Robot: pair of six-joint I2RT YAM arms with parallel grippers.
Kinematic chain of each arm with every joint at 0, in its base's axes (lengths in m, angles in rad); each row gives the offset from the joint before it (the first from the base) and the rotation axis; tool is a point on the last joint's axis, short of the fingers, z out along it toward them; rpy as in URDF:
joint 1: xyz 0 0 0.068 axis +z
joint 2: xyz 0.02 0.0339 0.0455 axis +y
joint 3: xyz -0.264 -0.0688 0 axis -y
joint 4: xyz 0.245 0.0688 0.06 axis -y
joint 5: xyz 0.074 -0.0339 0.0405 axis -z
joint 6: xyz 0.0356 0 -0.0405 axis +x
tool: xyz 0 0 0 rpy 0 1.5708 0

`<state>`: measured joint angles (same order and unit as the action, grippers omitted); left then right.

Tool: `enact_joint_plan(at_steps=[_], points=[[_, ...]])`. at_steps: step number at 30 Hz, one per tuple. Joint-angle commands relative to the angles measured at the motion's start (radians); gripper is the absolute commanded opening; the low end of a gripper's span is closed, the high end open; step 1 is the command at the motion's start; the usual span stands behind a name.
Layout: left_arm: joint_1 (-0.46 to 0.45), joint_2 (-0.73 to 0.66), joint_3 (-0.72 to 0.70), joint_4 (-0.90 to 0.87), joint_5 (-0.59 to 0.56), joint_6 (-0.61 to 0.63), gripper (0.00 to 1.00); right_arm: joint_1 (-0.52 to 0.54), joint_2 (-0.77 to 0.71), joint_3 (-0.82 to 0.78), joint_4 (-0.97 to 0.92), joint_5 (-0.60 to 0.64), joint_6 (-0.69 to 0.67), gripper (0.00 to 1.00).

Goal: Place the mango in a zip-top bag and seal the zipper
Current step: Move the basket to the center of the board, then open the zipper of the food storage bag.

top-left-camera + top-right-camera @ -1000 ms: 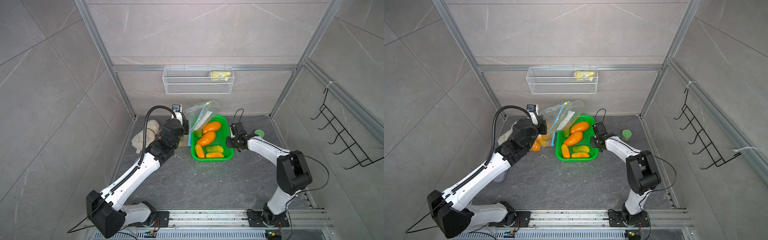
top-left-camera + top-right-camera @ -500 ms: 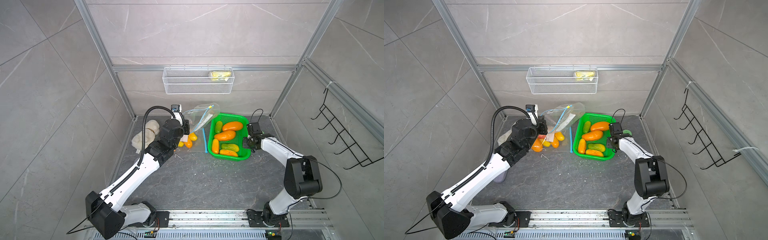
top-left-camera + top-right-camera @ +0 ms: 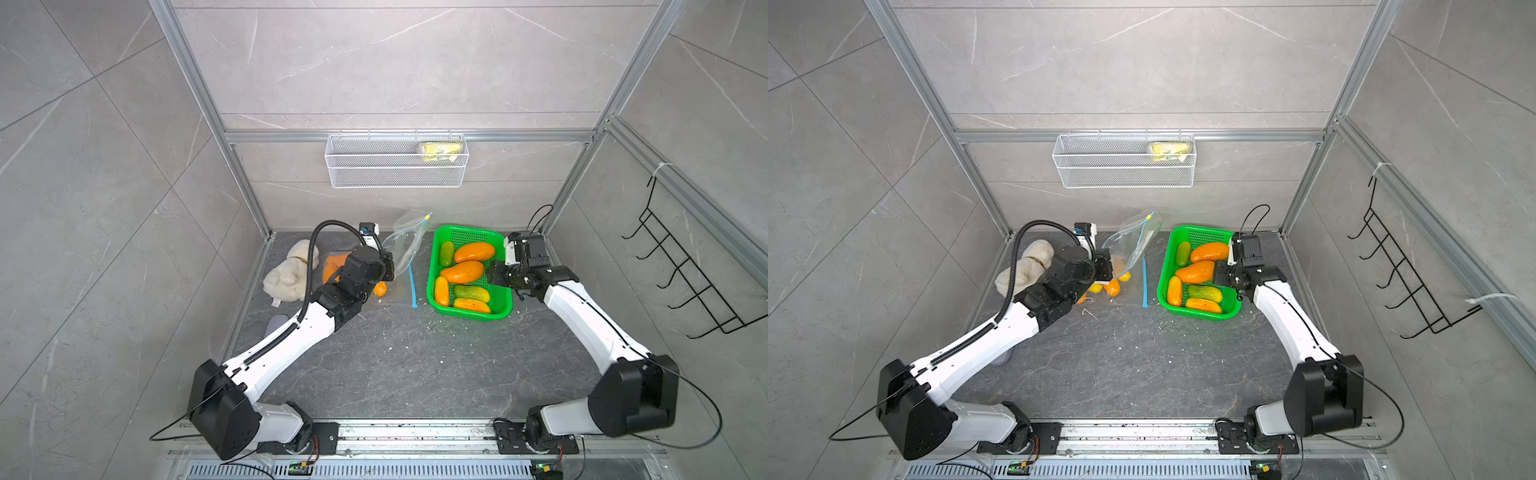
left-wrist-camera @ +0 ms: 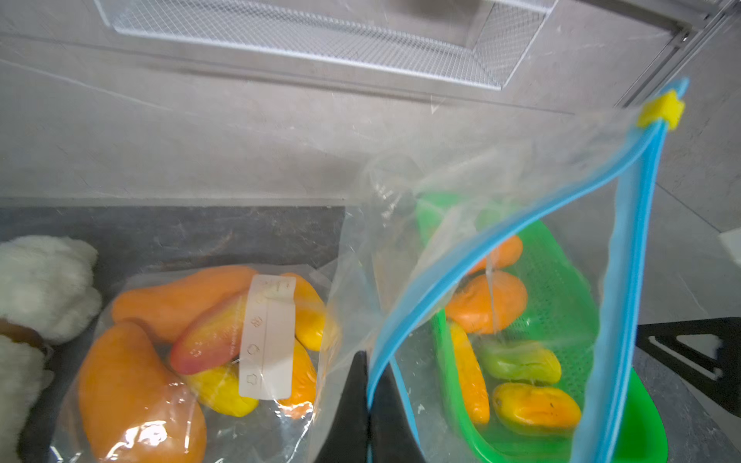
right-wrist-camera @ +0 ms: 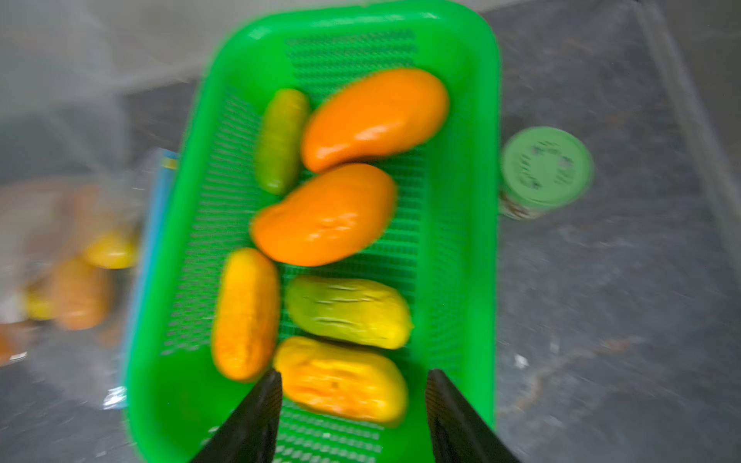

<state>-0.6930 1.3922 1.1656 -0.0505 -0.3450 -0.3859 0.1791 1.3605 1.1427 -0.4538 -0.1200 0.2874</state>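
The left gripper [image 4: 368, 401] is clamped tight on the blue zipper edge of the zip-top bag [image 4: 501, 192]. It holds that clear bag up off the table with the mouth gaping and the yellow slider [image 4: 661, 109] at the far upper end of the track. The bag looks empty, and the green basket [image 5: 473, 240] shows through its wall. The right gripper [image 5: 355, 375] hangs over the near end of that basket with its jaws well apart, gripping nothing. A yellow-orange mango [image 5: 341, 381] lies below the gap, but the blurred wrist view does not show whether the fingers touch it. In both top views this gripper sits at the basket's rim on the right arm's side. The basket holds six mangoes: two large orange ones [image 3: 473, 251], a small green one [image 3: 446, 253], a slim yellow-orange one [image 3: 441, 291], a green-yellow one [image 3: 471, 293] and the one under the jaws. A second clear bag [image 4: 160, 421] lies flat on the table beside the left gripper, with several orange and yellow mangoes inside and a white label [image 4: 266, 336] on it. A white plush toy [image 3: 291, 270] lies next to it. A green-lidded jar [image 5: 545, 168] stands just outside the basket.
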Motion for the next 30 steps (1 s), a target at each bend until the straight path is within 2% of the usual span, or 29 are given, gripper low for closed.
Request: enact_joint_plan(at_steps=[1, 3, 4, 8, 11, 17, 18, 19, 20, 22, 27, 30], points=[[-0.006, 0.067, 0.019, 0.032, 0.013, -0.119, 0.0, 0.106, -0.093, -0.123, 0.266, -0.287, 0.158, 0.7], [-0.011, 0.102, 0.037, 0.044, 0.015, -0.153, 0.0, 0.201, -0.117, -0.17, 0.405, -0.29, 0.233, 0.92], [-0.014, 0.12, 0.048, 0.049, 0.023, -0.163, 0.0, 0.247, -0.107, -0.181, 0.474, -0.288, 0.266, 0.99], [-0.024, 0.165, 0.068, 0.065, 0.045, -0.194, 0.0, 0.351, -0.014, -0.148, 0.558, -0.204, 0.304, 0.99], [-0.025, 0.164, 0.05, 0.09, 0.054, -0.218, 0.0, 0.377, 0.07, -0.084, 0.534, -0.146, 0.308, 0.91], [-0.025, 0.115, 0.019, 0.101, -0.026, -0.222, 0.0, 0.39, 0.153, -0.024, 0.37, 0.121, 0.29, 0.59], [-0.025, 0.104, 0.017, 0.101, -0.049, -0.214, 0.0, 0.388, 0.164, -0.013, 0.335, 0.167, 0.286, 0.46], [-0.025, 0.093, 0.016, 0.099, -0.073, -0.2, 0.0, 0.388, 0.174, 0.004, 0.292, 0.207, 0.283, 0.18], [-0.025, 0.082, 0.016, 0.093, -0.098, -0.194, 0.0, 0.385, 0.18, 0.018, 0.258, 0.246, 0.276, 0.01], [-0.026, 0.062, 0.01, 0.084, -0.122, -0.177, 0.0, 0.385, 0.183, 0.029, 0.237, 0.275, 0.245, 0.0], [-0.026, 0.067, 0.01, 0.042, -0.201, -0.21, 0.0, 0.385, 0.183, 0.061, 0.192, 0.223, 0.201, 0.0], [-0.026, 0.067, -0.002, 0.015, -0.262, -0.243, 0.0, 0.379, 0.166, 0.064, 0.104, 0.276, 0.168, 0.0]])
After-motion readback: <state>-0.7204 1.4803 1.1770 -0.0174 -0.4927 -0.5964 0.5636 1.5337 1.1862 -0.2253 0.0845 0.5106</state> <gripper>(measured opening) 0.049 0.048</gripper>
